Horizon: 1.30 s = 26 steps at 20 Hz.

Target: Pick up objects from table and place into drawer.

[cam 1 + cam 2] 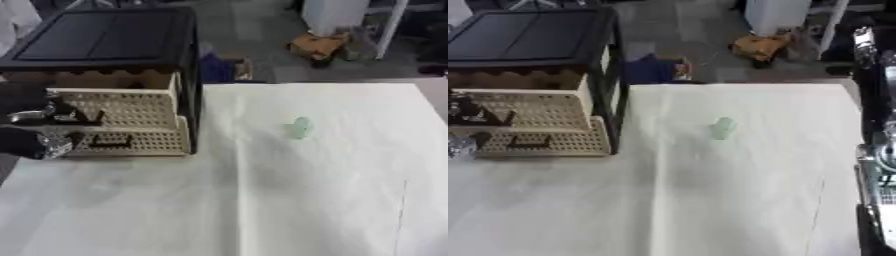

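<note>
A small pale green object [301, 127] lies on the white-covered table [262, 200], right of centre, with nothing touching it. At the left stands a black-topped cabinet [109, 35] with beige perforated drawers. The upper drawer [131, 107] looks pulled out a little, showing its inside under the black top. My left hand [39, 125] comes in from the left edge, its fingers curled at the dark handle on that drawer's front. My right hand [879, 155] shows only as black and silver parts along the right edge of the right eye view, far from the green object.
The lower drawer [131, 142] with its dark handle [109, 142] sits shut below the upper one. Beyond the table's far edge, on the floor, are a blue thing [214, 67], an orange-brown object [317, 46] and white furniture [337, 15].
</note>
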Each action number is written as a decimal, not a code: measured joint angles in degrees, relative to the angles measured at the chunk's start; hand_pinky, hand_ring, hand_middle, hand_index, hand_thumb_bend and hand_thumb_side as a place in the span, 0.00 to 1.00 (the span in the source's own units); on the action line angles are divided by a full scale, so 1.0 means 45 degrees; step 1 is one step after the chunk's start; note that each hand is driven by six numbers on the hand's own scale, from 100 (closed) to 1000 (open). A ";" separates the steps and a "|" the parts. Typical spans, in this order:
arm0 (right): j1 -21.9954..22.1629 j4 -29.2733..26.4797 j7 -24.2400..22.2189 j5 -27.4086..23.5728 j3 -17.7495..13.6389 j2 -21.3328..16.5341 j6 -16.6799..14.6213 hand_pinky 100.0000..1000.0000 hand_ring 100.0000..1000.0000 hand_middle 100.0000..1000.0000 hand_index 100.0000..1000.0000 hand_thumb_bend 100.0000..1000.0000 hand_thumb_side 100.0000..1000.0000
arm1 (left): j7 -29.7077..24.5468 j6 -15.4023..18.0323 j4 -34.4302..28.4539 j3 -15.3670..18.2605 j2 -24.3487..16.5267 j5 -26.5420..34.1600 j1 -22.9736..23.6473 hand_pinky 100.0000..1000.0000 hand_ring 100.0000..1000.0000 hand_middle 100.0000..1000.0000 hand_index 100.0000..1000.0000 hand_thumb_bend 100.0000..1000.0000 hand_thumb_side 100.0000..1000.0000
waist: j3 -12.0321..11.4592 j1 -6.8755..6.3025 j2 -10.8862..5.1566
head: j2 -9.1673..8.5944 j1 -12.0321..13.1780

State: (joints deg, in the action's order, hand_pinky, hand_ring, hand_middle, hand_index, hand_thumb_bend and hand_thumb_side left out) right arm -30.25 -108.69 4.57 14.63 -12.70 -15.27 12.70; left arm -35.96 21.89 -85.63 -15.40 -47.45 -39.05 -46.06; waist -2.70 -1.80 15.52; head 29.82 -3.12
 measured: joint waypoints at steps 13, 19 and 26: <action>-0.0003 -0.0075 0.0080 0.0085 0.0001 0.0107 0.0035 0.63 0.64 0.48 0.79 0.00 1.00 | 0.0312 -0.0349 -0.1446 -0.0047 -0.0642 0.0256 0.1045 0.00 0.00 0.00 0.75 0.00 1.00 | -0.0114 0.0111 -0.0078 | 0.0187 -0.0118; -0.0003 -0.0082 0.0139 0.0087 0.0001 0.0116 0.0064 0.63 0.64 0.48 0.79 0.00 1.00 | 0.0417 -0.0466 -0.2072 -0.0063 -0.0876 0.0392 0.1376 0.00 0.00 0.00 0.75 0.00 1.00 | -0.0190 0.0133 -0.0114 | 0.0190 -0.0126; -0.0001 -0.0094 0.0170 0.0088 0.0001 0.0124 0.0057 0.63 0.64 0.48 0.79 0.00 1.00 | 0.0587 -0.0682 -0.2774 0.0008 -0.1101 0.0611 0.1899 0.00 0.00 0.00 0.74 0.00 1.00 | -0.0280 0.0199 -0.0162 | 0.0192 -0.0135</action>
State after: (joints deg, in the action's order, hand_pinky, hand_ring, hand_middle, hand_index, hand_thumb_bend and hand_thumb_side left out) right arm -30.25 -109.11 5.33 15.03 -12.69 -14.71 12.96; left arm -33.31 18.82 -98.12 -15.37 -52.40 -36.30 -37.51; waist -3.96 -0.91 14.79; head 30.68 -3.72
